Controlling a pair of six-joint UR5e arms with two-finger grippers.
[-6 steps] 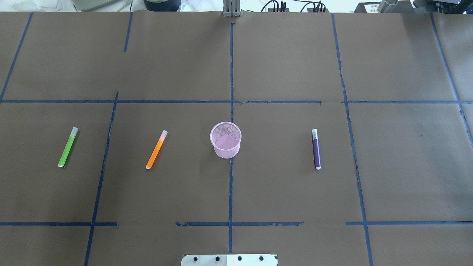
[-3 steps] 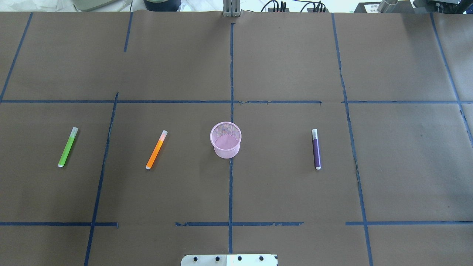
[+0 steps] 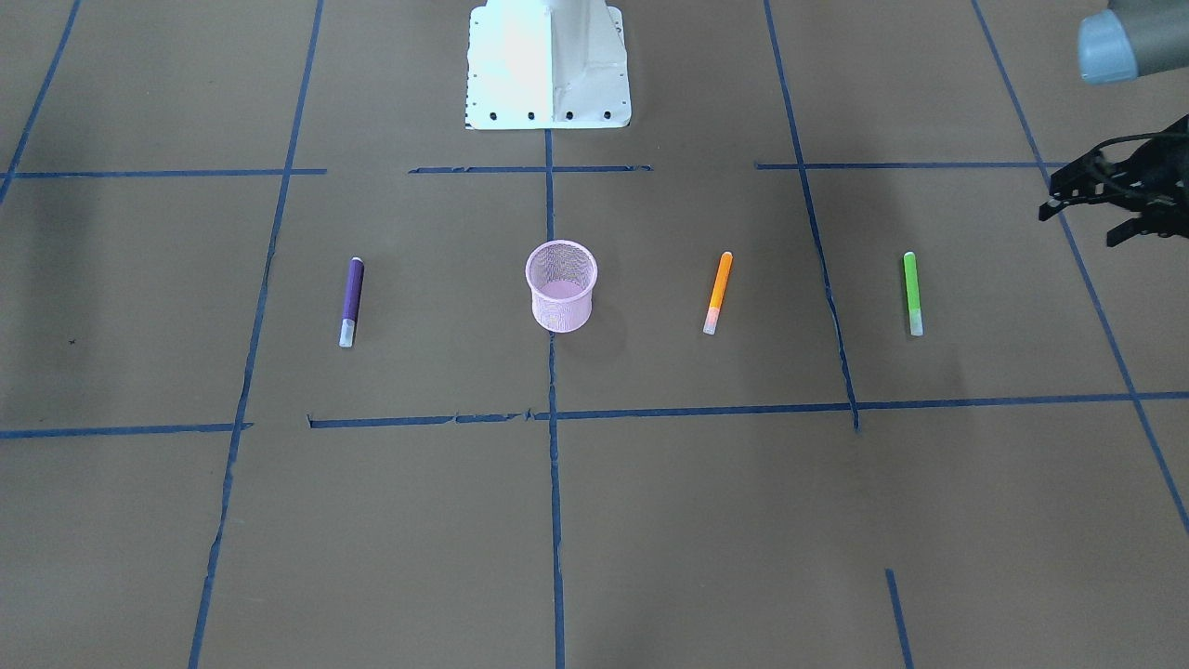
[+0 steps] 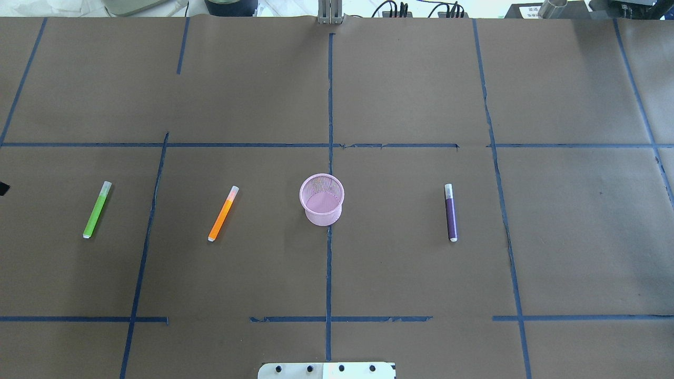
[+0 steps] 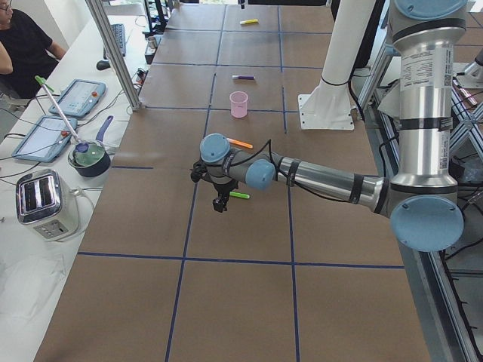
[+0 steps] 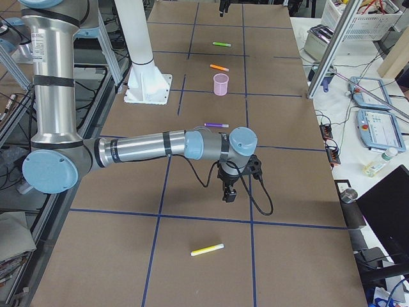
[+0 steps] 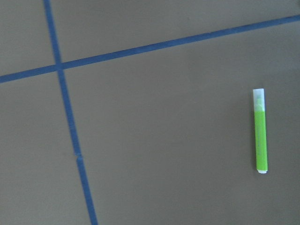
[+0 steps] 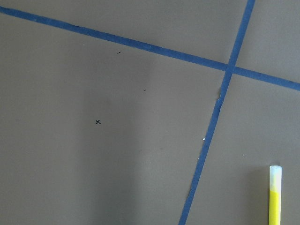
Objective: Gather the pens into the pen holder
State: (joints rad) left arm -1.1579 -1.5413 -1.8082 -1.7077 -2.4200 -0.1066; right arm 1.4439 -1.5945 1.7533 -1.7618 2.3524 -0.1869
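Note:
The pink mesh pen holder (image 4: pixel 321 199) stands upright at the table's middle, and I see no pen in it. On the table lie a green pen (image 4: pixel 97 209), an orange pen (image 4: pixel 223 213) and a purple pen (image 4: pixel 451 212). A yellow pen (image 6: pixel 208 249) lies far out on my right side and also shows in the right wrist view (image 8: pixel 274 197). My left gripper (image 3: pixel 1082 221) hovers outside the green pen (image 3: pixel 913 293), fingers apart, empty. My right gripper (image 6: pixel 227 192) hangs between the purple and yellow pens; it is open.
Blue tape lines (image 4: pixel 329 105) grid the brown table cover. The robot base (image 3: pixel 548 65) stands at the near edge behind the holder. A side bench with a toaster (image 5: pixel 45 204) and tablets, with a person beside it, runs along the far side.
A black tip of the left gripper has come into the overhead view at its left edge. The pens and the holder have not moved.

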